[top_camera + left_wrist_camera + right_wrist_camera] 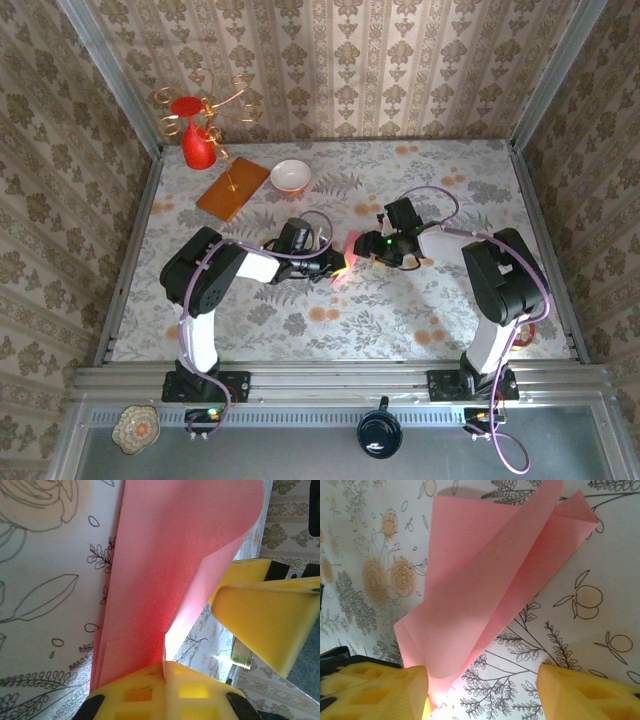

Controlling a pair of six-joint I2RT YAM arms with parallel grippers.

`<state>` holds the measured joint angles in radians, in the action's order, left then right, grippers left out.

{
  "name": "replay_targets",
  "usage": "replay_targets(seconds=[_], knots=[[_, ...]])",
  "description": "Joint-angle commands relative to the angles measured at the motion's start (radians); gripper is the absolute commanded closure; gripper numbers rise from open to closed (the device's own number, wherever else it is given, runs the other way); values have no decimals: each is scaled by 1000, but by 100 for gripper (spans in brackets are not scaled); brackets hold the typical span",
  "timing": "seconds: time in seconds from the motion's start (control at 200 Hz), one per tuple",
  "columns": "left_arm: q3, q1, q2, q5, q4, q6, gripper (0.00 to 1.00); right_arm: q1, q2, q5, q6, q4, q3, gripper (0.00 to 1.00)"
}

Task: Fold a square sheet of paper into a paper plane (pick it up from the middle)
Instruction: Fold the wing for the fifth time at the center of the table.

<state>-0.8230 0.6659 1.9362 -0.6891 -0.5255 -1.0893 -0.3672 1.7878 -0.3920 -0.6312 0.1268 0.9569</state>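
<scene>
The pink sheet of paper (346, 258), folded into a narrow wedge with loose flaps, lies mid-table between both arms. In the left wrist view the paper (170, 555) stretches away from my left gripper (165, 666). Its yellow jaws are shut on a raised flap edge, and in the top view this left gripper (335, 268) sits at the paper's near side. My right gripper (482, 697) is open above the table. The paper (485, 580) fans out ahead of it, and the paper's low corner is beside its left finger (375, 690). From above, the right gripper (362, 246) is just right of the paper.
A wooden board (232, 188), a white bowl (290, 176) and a red vase (196, 142) stand at the back left. A dark mug (379, 432) and a small dish (135, 428) sit on the rail shelf in front. Patterned walls close in three sides.
</scene>
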Motion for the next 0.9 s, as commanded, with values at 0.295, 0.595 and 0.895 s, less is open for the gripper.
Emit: replay_targets(seconds=[0.295, 0.595, 0.895], knots=[[42, -9, 11, -18, -30, 0, 97, -42, 128, 183, -7, 158, 100, 39], [45, -9, -7, -14, 6, 32, 90, -61, 183, 237, -5, 217, 141, 39], [5, -3, -74, 4, 184, 156, 76, -64, 187, 240, -1, 229, 145, 39]])
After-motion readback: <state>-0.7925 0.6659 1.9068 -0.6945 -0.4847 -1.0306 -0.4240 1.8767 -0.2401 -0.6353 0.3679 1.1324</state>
